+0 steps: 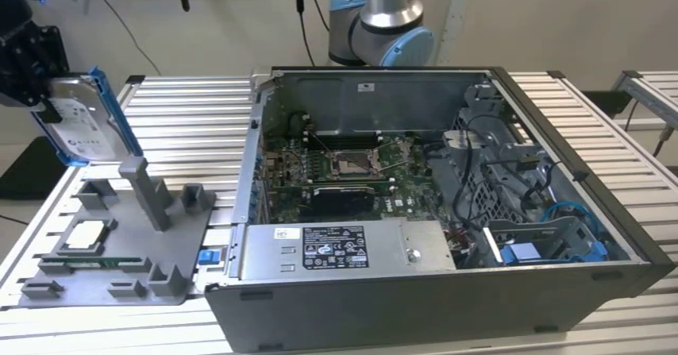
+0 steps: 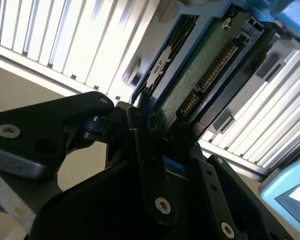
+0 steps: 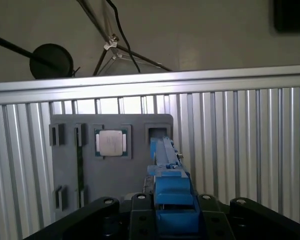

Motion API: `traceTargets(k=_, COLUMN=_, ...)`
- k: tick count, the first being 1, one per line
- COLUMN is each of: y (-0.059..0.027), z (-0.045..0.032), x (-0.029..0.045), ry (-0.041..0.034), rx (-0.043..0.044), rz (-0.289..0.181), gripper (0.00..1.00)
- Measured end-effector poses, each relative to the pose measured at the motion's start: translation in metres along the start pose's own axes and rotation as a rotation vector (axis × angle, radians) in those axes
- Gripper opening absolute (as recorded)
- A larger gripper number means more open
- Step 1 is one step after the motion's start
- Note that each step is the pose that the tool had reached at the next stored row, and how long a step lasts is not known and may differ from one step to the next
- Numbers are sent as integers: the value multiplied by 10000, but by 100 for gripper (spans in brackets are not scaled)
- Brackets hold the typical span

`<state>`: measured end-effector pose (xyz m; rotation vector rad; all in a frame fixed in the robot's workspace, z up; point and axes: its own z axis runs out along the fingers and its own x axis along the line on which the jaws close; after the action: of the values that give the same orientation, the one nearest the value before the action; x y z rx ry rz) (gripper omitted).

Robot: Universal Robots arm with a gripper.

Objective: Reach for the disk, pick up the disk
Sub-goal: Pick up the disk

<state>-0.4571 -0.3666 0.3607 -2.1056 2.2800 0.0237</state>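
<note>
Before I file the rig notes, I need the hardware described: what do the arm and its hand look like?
The arm is a silver-grey tube with light-blue caps on its joints. The hand is black: flat linked bars and rounded plates, pinned with small silver screws.

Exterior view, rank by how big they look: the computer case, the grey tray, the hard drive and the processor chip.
1. computer case
2. grey tray
3. hard drive, held up, possibly nearer the camera
4. processor chip

Open computer case (image 1: 424, 317), grey holder tray (image 1: 136, 248), square chip (image 1: 86, 237)
</note>
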Motion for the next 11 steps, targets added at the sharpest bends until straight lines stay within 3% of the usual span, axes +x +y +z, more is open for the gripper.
traceTargets(k=11, y=-3, z=-205, x=-8, ry=0, rx=8, rz=0, gripper=0)
